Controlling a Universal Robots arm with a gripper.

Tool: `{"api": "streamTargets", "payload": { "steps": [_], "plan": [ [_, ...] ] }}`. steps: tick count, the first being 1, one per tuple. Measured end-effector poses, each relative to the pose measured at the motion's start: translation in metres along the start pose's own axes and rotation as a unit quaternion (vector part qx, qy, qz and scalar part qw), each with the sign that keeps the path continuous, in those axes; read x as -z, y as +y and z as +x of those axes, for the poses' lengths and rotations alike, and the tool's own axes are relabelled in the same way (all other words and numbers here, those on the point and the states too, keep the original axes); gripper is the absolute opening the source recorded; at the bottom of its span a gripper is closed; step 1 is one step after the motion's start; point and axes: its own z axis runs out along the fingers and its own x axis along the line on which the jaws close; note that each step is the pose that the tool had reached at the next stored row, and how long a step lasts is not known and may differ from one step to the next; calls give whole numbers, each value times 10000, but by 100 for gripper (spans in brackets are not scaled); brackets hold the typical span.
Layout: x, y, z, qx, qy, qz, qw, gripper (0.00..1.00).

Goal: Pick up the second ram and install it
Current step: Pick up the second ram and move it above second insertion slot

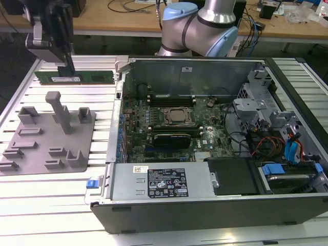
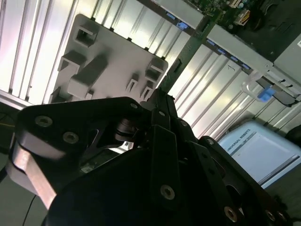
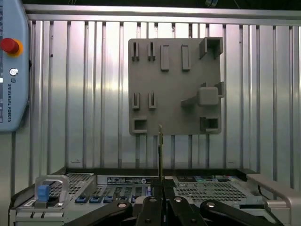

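The second ram (image 1: 82, 78) is a long green stick held level on its edge at the exterior view's far left, just outside the computer case (image 1: 118, 154). My gripper (image 1: 68, 69) comes down on it from above and is shut on it, nearer its left end. In both wrist views the ram (image 3: 160, 150) shows edge-on as a thin strip running out from between the black fingers (image 3: 175, 203). In the second wrist view the ram (image 2: 188, 47) reaches out from my gripper (image 2: 159, 94) toward the case's edge.
A grey fixture plate (image 1: 48, 136) with upright posts lies on the slatted table, in front of the ram. The open case holds a motherboard with a silver processor (image 1: 178, 117), memory slots (image 1: 171, 96) and a black card (image 1: 171, 138). A pendant (image 3: 9, 70) lies beside the table.
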Motion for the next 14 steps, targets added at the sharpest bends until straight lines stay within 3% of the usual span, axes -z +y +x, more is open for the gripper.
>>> {"api": "streamTargets", "payload": {
  "steps": [2, 6, 10, 14],
  "plan": [
    [4, -115, 1, -1, 0, 0, 10000, 9],
    [8, -240, 3, 0, 0, 0, 10000, 9],
    [17, -484, 4, 0, -1, 0, 10000, 9],
    [22, -634, 6, 0, 0, 0, 10000, 9]
  ]
}}
